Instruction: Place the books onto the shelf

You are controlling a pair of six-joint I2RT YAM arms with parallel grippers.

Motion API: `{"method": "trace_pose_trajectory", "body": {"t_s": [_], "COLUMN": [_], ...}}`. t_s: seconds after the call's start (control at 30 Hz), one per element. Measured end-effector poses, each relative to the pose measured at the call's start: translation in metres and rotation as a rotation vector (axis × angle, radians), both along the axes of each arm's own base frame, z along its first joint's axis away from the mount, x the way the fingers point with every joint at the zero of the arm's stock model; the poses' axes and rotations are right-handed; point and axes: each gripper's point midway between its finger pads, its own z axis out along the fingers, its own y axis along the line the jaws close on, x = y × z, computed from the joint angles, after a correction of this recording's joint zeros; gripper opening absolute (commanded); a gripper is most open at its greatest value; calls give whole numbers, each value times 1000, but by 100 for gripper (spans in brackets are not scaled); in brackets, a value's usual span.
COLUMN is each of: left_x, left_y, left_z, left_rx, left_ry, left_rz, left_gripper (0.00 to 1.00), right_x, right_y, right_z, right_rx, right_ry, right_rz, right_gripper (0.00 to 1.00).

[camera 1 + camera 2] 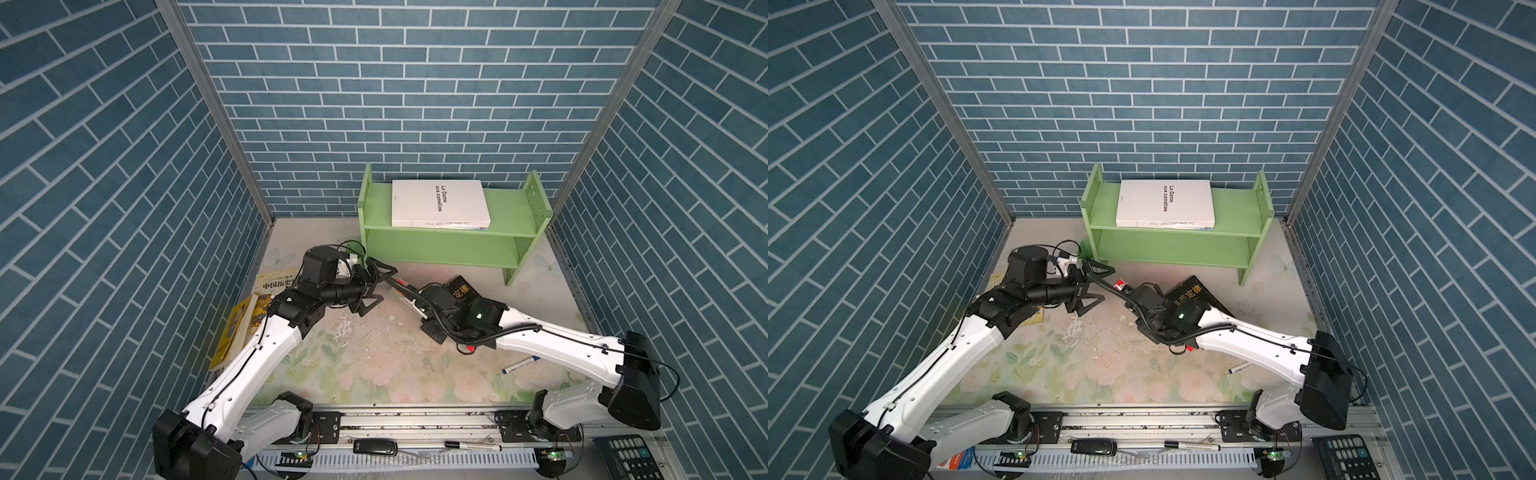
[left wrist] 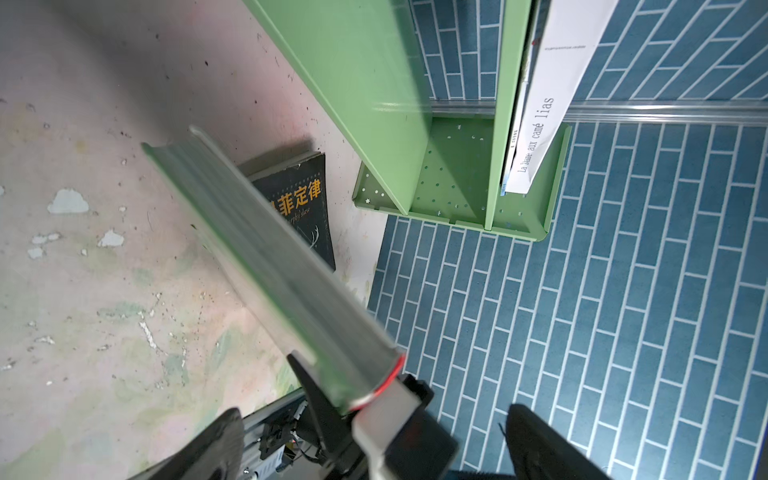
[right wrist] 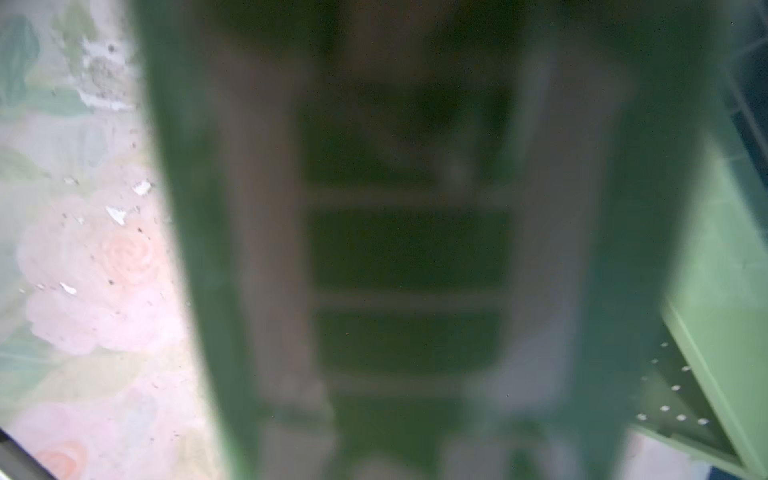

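White book [image 1: 439,202] atop shelf [image 1: 508,208]; green book [image 2: 270,257] held edgewise.

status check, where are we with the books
Left gripper open, close by the book's end. Right gripper shut on green book, short of shelf. White book on top tier; black book flat on table.

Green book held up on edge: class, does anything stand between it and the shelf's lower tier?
Nothing visible does. The green book hangs in front of the shelf, whose lower tier looks bare. The white book lies on the upper tier; the black book lies flat, out of the path.
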Motion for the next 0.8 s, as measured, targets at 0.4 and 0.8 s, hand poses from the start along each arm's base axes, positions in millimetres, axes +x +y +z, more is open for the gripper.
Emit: {"method": "trace_pose_trajectory", "body": {"t_s": [0.4, 0.8], "left_x": [-25, -28], "left_y": [20, 25], "left_z": [-39, -46], "left_rx": [18, 63], "left_ry": [275, 321], "left_rz": [83, 81], "left_gripper": [97, 63], "right_x": [1, -11], "right_y": [28, 49], "right_z": [2, 8], "right_rx": [-93, -74], "right_ry": [-269, -400], "right_rz": [148, 226], "right_gripper": [6, 5]}}
